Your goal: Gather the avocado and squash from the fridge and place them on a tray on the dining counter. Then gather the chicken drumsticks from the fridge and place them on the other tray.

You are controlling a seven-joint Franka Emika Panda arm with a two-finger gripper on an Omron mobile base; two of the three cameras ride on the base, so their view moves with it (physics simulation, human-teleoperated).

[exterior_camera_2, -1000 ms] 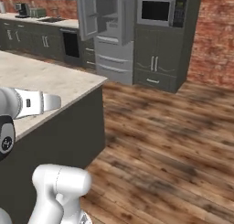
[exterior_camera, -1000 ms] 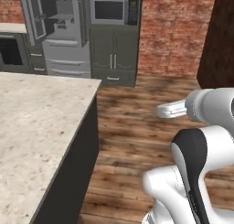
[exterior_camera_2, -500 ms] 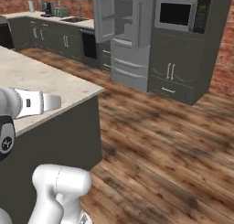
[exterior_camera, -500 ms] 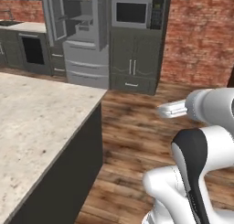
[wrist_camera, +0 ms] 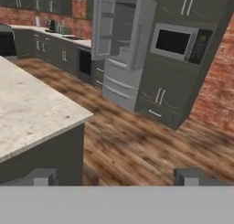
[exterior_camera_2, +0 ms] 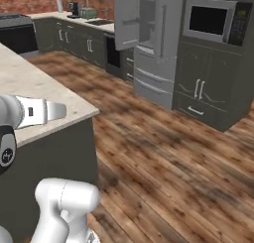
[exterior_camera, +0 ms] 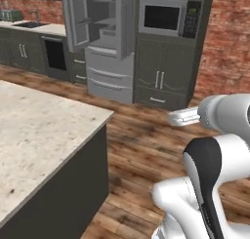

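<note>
The fridge (exterior_camera: 104,34) stands across the wooden floor with both upper doors swung open; I also see this fridge (exterior_camera_2: 145,32) from the right and the fridge (wrist_camera: 121,37) ahead of the hand. Its shelves are too far off to make out the avocado, squash or chicken drumsticks. The trays are out of view. A corner of the beige speckled dining counter (exterior_camera: 34,130) lies close on my left, the same dining counter (exterior_camera_2: 31,86) (wrist_camera: 27,104) in the other views. My gripper (wrist_camera: 116,177) is open, its fingertips (wrist_camera: 43,176) wide apart with nothing between them.
A built-in microwave (exterior_camera: 163,17) sits in tall grey cabinets right of the fridge. A wall counter with a sink (exterior_camera: 30,26) and an oven (exterior_camera: 56,53) runs to the left. Brick wall (exterior_camera: 229,43) closes the right side. Wooden floor (exterior_camera_2: 163,152) stretches toward the fridge.
The whole picture has shifted: the base has moved, so the fridge and microwave now look larger and sit further right. The gripper stays open.
</note>
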